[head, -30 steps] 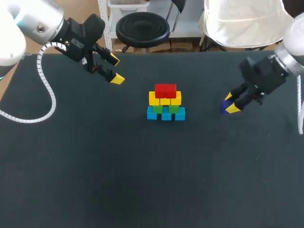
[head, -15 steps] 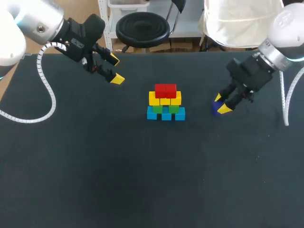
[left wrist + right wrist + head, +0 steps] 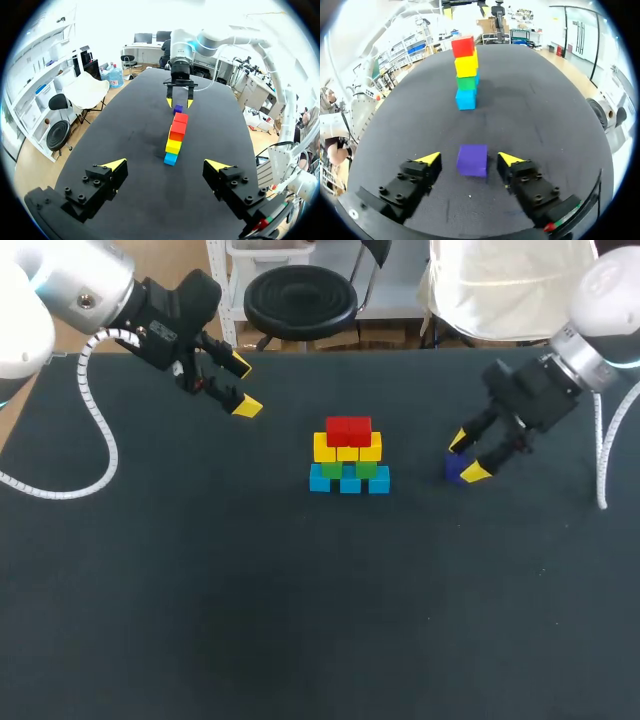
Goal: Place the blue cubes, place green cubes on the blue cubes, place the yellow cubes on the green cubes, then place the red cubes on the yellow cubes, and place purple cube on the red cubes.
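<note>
Matt purple cube (image 3: 472, 160) on a black table (image 3: 300, 620) (cloth-like, dull).

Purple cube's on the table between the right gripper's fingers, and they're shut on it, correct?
Not shut. The purple cube is on the table between the right gripper's fingers, but they are open: the right wrist view shows a gap on each side of the cube.

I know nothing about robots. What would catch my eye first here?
The bright cube stack in the middle of the black table: blue at the bottom, then green, yellow, red on top. To its right a lone purple cube lies within the open right gripper, touching neither finger.
</note>
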Controlling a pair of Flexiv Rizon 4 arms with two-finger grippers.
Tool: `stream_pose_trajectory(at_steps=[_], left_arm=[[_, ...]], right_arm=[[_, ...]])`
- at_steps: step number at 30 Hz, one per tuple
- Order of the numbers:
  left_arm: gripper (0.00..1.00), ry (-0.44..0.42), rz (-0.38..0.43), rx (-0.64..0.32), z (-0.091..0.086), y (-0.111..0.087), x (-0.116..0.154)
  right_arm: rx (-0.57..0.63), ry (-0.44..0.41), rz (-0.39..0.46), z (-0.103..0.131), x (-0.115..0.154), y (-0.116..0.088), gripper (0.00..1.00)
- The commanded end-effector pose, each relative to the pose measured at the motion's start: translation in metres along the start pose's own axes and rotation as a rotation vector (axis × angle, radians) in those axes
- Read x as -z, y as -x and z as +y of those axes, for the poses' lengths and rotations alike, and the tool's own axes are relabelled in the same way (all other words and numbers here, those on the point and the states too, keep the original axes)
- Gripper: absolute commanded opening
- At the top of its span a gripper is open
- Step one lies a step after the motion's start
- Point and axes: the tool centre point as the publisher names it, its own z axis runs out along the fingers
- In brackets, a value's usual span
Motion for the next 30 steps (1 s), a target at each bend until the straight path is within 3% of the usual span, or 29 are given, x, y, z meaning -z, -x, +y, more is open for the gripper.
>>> stream_pose_trajectory(at_steps=[1, 7, 16, 30], left_arm=[[1.00, 0.000, -0.005, -0.003, 0.000, -0.001, 0.000], [1.00, 0.000, -0.005, -0.003, 0.000, -0.001, 0.000], [1.00, 0.000, -0.005, -0.003, 0.000, -0.001, 0.000], [1.00, 0.000, -0.005, -0.003, 0.000, -0.001, 0.000]], right_arm=[[-0.026, -0.065, -0.011, 0.010, 0.010, 0.001, 1.00], [-0.116, -0.191, -0.076, 0.014, 0.020, -0.002, 1.00], [-0.063, -0.131, -0.124, 0.011, 0.015, -0.004, 1.00], [-0.062, -0.113, -0.148, 0.001, 0.002, 0.000, 1.00]])
